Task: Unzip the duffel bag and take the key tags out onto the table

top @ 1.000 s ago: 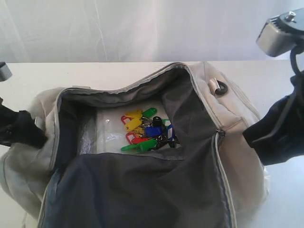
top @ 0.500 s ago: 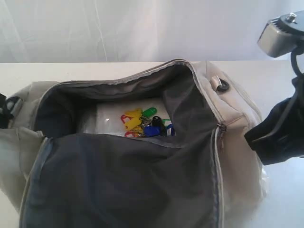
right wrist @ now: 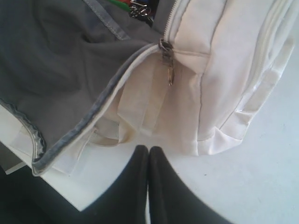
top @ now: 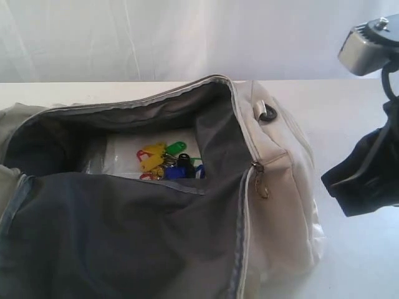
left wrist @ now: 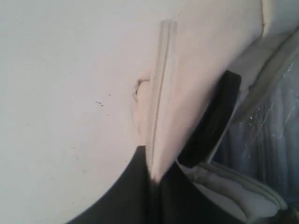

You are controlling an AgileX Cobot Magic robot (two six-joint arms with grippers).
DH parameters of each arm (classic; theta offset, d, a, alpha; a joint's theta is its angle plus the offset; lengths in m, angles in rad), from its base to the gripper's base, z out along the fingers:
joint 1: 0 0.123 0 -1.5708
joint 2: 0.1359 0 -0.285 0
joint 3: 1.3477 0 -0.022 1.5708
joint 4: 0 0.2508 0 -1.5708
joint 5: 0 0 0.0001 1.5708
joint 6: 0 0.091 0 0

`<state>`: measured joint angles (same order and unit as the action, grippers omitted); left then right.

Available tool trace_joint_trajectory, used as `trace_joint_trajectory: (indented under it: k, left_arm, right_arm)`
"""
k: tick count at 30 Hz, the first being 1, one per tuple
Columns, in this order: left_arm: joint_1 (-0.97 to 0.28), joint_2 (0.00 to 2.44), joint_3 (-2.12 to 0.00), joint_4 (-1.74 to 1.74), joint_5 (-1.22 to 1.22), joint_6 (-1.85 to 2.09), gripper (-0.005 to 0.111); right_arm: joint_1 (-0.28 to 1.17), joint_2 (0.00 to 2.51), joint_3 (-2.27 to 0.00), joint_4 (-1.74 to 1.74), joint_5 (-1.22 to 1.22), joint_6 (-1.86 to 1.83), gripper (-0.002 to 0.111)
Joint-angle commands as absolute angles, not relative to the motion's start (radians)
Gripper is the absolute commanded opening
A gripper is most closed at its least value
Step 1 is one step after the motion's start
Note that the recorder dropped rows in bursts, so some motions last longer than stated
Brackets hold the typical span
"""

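Observation:
The cream duffel bag (top: 280, 162) lies unzipped on the white table (top: 355, 255), its dark grey lining folded toward the front. Inside, the key tags (top: 163, 159) lie in a coloured bunch on a pale sheet; their edge also peeks into the right wrist view (right wrist: 135, 5). My left gripper (left wrist: 154, 176) is shut on a fold of the bag's cream fabric (left wrist: 196, 70) beside a zipper seam; it is outside the exterior view. At the bag's right end my right gripper (top: 330, 177) (right wrist: 148, 150) hovers over the table, shut and holding nothing.
A grey zipper pull (top: 262, 187) (right wrist: 169, 70) hangs at the bag's right end, with a metal strap ring (top: 268, 112) behind it. The table's front edge (right wrist: 56, 186) runs close under the bag. A white curtain closes the back.
My left gripper has shut on the bag's fabric and pulled it; the whole bag has slid left and that gripper has left the exterior view. The right arm has not moved.

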<state>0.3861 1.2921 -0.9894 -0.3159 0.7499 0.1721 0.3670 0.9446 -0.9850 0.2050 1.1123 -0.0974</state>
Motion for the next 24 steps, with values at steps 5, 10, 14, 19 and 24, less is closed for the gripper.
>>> trace_joint_trajectory:
  k: [5,10,14,19,24]
  left_arm:
    - [0.397,1.256,-1.002,-0.222,0.678,0.118,0.000]
    - [0.365,1.265,-1.000,-0.405,0.740,0.278,0.000]
    - [0.298,1.292,-0.994,-0.469,0.799,0.377,0.000]
    - [0.269,1.311,-0.948,-0.479,0.799,0.377,0.000]
    - [0.265,1.336,-0.889,-0.547,0.785,0.417,0.000]
  right_arm:
    - [0.369,0.936,-0.988,0.204,1.115,-0.092,0.000]
    - [0.369,0.936,-0.988,0.204,1.108,-0.092,0.000]
    - [0.369,0.936,-0.988,0.204,1.093,-0.090,0.000]
    - [0.369,0.936,-0.988,0.206,1.093,-0.090,0.000]
    - [0.369,0.936,-0.988,0.208,1.093,-0.090,0.000]
